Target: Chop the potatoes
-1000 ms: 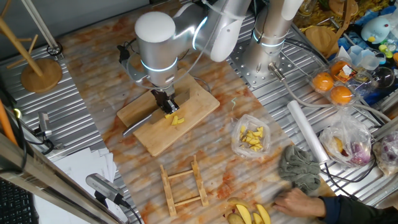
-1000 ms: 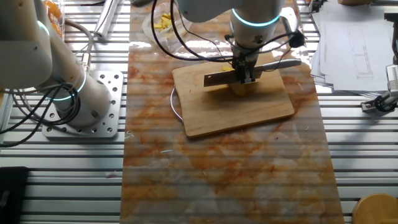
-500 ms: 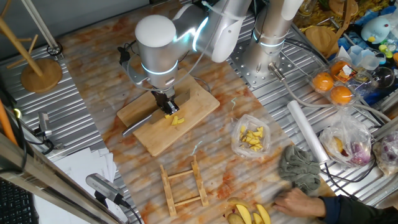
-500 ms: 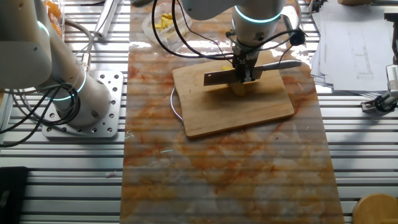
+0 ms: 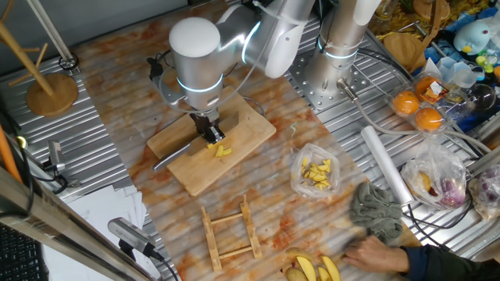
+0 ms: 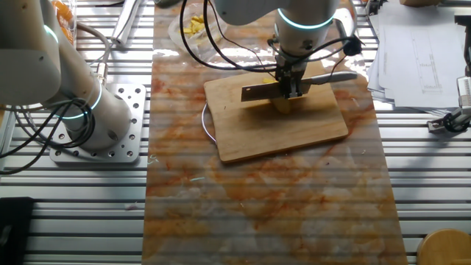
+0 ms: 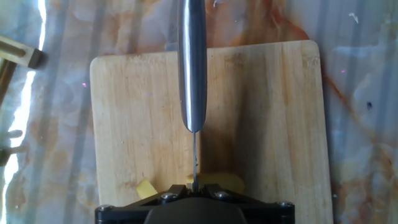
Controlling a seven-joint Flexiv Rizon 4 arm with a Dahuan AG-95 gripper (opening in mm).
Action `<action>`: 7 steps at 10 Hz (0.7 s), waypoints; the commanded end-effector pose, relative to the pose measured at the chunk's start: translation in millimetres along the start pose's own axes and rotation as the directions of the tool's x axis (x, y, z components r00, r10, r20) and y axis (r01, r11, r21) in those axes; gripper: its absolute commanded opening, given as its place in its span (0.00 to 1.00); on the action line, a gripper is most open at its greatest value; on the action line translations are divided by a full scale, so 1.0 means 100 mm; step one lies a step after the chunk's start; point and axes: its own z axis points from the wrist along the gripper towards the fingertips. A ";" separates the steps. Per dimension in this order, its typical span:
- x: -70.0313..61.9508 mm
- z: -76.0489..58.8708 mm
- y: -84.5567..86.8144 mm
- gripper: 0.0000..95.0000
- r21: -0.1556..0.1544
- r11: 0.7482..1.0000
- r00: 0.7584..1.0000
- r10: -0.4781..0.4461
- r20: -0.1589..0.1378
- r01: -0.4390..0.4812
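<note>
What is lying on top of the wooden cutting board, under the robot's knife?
On the cutting board lie yellow potato pieces, with the knife held by the gripper above one piece. The blade and gripper cover part of it, so its cut state is unclear.

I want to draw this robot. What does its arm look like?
The arm is fat, round and shiny silver-white, with a smooth dome on one joint. Glowing light-blue rings circle its joints. Thin black cables loop beside it. The gripper at its end is small and black.
</note>
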 end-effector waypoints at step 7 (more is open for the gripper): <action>-0.03 0.27 -0.03 0.00 -0.010 1.000 1.000 -0.016 0.023 0.016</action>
